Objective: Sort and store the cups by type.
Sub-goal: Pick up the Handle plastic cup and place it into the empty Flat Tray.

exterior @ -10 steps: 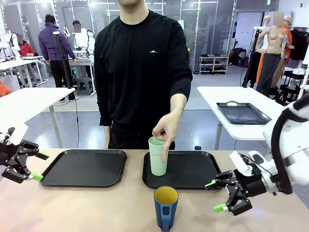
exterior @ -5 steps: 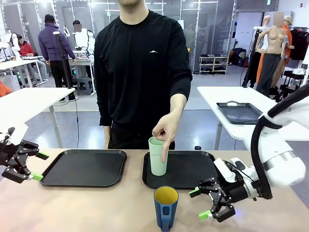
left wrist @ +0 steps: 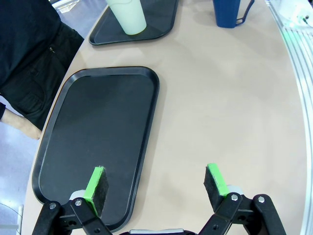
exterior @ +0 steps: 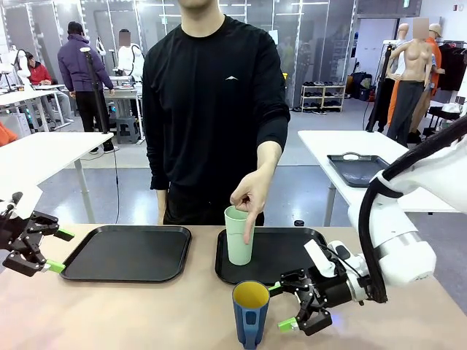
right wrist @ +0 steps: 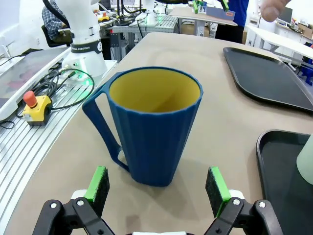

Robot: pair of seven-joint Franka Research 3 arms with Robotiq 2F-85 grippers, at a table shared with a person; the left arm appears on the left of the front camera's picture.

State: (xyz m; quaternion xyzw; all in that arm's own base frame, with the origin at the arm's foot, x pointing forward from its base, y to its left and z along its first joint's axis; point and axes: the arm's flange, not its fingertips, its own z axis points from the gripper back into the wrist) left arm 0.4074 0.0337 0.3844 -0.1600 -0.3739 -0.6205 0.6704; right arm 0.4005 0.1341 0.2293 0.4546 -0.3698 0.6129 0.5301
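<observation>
Right gripper [exterior: 287, 306] was spread wide, holding nothing, low over the counter [exterior: 146, 313] just beside the blue mug [exterior: 250, 313], lined up so the mug body sat ahead between my pads in the right wrist view. Left gripper [exterior: 57, 250] was open too, parked at the counter's left edge by the left tray [exterior: 128, 253], out of the way. Largest first: counter, then two black trays side by side at the far edge, left one bare, right tray [exterior: 292, 255] carrying the mint-green tumbler [exterior: 238, 235] upright near its left end. Person's hand [exterior: 250, 198] hung over the tumbler, a finger pointing down along it, probably marking that tray for tumblers. Blue mug stood upright on bare counter near me, handle toward me, not yet on any tray; I judged it next to grasp.
</observation>
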